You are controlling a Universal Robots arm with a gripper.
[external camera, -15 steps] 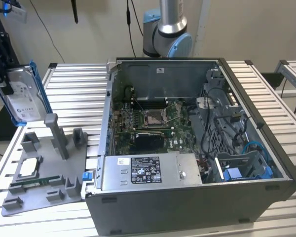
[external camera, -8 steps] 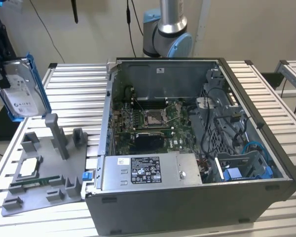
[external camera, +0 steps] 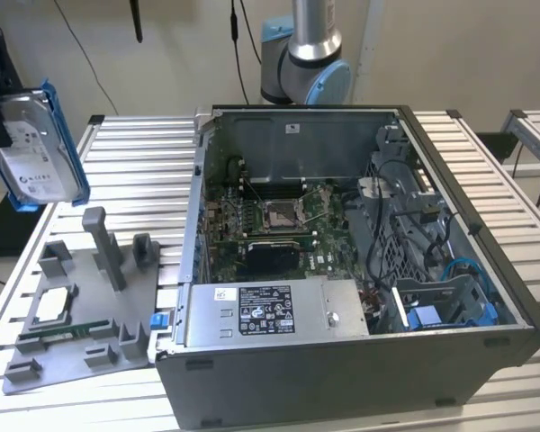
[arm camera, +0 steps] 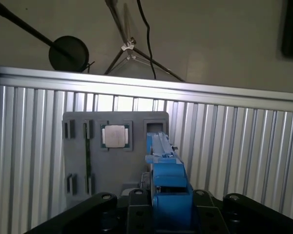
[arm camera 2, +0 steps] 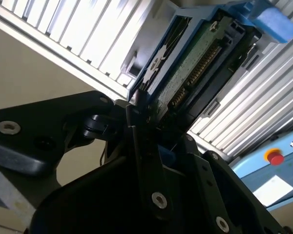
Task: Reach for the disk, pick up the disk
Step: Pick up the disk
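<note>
Clamping the disk [arm camera 2: 198,61] at one end, the gripper [arm camera 2: 146,122] has its jaws clenched on the blue frame. The drive hangs upright, probably to suit the upright slots of the grey fixture tray [external camera: 81,315] below. It looks lifted clear, with free air around. The chip [arm camera: 114,135] sits in the tray. In the exterior view the open case [external camera: 342,378] lies well apart at 3 o'clock.

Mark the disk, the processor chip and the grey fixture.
the disk [external camera: 38,162], exterior view, on its white label.
the processor chip [arm camera: 115,135], first wrist view, silver top centre.
the grey fixture [external camera: 92,303], exterior view, bare flat base.
</note>
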